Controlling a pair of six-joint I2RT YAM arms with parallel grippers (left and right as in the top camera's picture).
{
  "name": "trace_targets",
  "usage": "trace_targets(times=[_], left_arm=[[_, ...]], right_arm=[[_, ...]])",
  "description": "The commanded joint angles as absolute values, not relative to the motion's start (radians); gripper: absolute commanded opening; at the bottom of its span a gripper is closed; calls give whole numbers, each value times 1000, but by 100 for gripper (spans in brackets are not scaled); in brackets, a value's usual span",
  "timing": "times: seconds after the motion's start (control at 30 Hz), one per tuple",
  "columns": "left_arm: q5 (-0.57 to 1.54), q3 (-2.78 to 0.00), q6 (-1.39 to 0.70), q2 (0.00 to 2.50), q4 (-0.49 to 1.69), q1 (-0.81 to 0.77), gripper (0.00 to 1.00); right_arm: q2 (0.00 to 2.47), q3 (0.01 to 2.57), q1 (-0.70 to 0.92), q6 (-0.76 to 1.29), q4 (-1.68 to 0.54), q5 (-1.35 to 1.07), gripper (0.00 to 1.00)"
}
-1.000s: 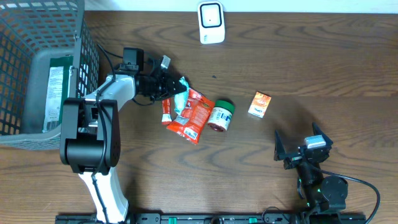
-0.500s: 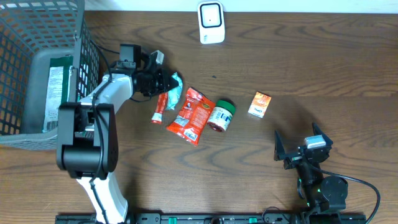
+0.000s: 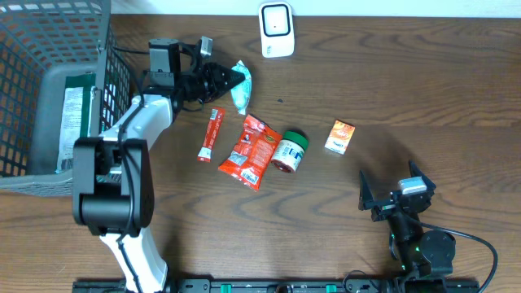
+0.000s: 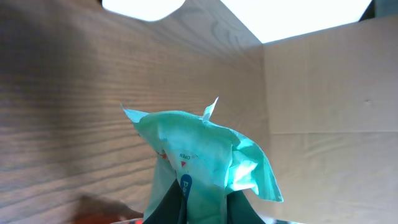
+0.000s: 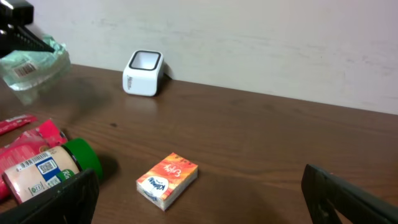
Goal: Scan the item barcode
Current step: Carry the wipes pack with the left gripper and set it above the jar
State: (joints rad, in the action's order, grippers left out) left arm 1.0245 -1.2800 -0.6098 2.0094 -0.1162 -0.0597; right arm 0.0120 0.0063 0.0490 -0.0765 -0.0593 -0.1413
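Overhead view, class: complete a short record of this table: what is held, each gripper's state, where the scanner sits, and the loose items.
Held item: teal packet, in left gripper
Left gripper: shut on the packet
Right gripper: open, empty
Scanner: far edge, right of the packet
Loose items: red stick sachet, red pouch, green-lidded jar, orange box
Basket: left side, a flat pack inside

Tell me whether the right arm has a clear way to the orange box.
Probably yes. The orange box lies alone just ahead of the right arm, whose jaws stand open; nothing sits between them.
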Motion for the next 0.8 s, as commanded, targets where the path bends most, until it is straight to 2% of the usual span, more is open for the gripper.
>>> trace_targets(times=[0.0, 0.07, 0.27, 0.3, 0.37, 0.43, 0.53, 0.67, 0.77], left_arm=[[1161, -1296, -748, 2119, -202, -54, 7], [1206, -1296, -822, 2191, -271, -56, 8], [1213, -1296, -805, 2261, -313, -24, 8], [1213, -1296, -806, 2259, -330, -14, 11], [1212, -1296, -805, 2259, -347, 0, 24], [1212, -1296, -748, 2259, -347, 10, 54], [1191, -1296, -726, 2259, -345, 17, 60], [1147, -1296, -727, 2259, -346, 17, 77], [1124, -1298, -735, 2250, -346, 17, 80]], right_arm=[[8, 6, 38, -68, -63, -140, 99], [8, 6, 38, -68, -63, -140, 99], [8, 6, 38, -68, -63, -140, 99], [8, 6, 38, -68, -63, -140, 99], [8, 6, 38, -68, -63, -140, 99], [8, 6, 38, -68, -63, -140, 99], [8, 6, 38, -68, -63, -140, 99], [8, 6, 38, -68, -63, -140, 99], [8, 6, 38, -68, -63, -140, 99]])
